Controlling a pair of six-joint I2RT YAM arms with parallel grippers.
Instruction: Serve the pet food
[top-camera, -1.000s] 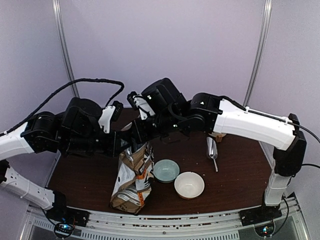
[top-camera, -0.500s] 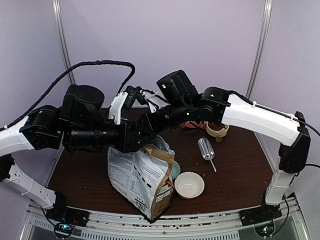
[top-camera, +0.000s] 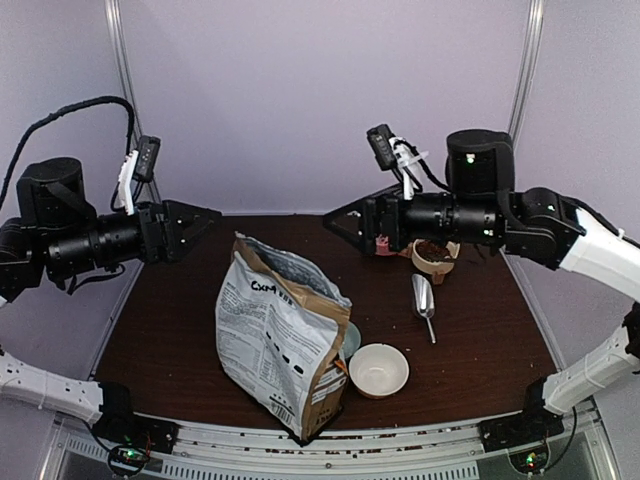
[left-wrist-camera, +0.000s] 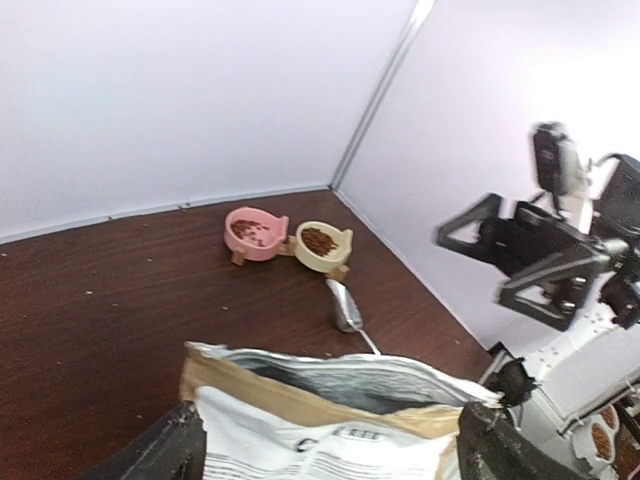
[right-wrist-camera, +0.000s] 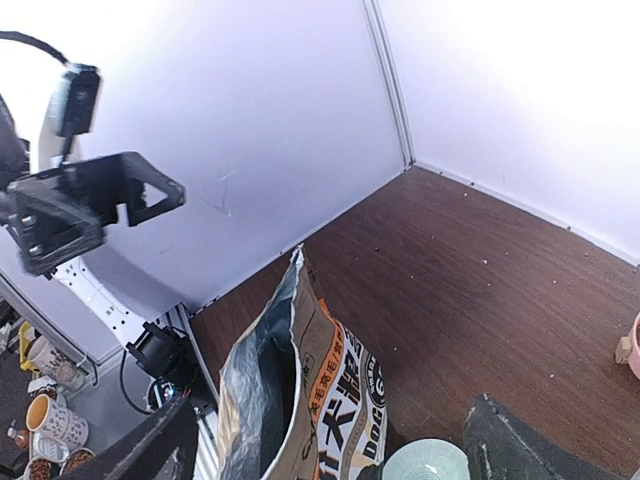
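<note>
Reddish-brown pet food (left-wrist-camera: 319, 240) lies in a cream bowl (top-camera: 434, 256) and a pink bowl (left-wrist-camera: 253, 231) at the back right of the table. The dog-food bag (top-camera: 283, 335) stands upright mid-table with its top open; its inside looks dark (left-wrist-camera: 350, 385). My left gripper (top-camera: 208, 225) hangs open, up and to the left of the bag, touching nothing. My right gripper (top-camera: 335, 225) hangs open, up and to the right of the bag. In the left wrist view, the bag mouth sits between my fingertips (left-wrist-camera: 165, 455). The right wrist view shows the bag (right-wrist-camera: 300, 390) from its side.
A white bowl (top-camera: 378, 369) stands right of the bag. A pale green bowl (top-camera: 350, 338) sits half hidden behind the bag. A metal scoop (top-camera: 423, 297) lies between the bowls and the cream bowl. The table's front edge (top-camera: 330, 425) is close below the bag.
Both grippers have opened, let go of the bag's top and drawn apart, left arm to the left, right arm to the right. The bag now stands free with its mouth open.
</note>
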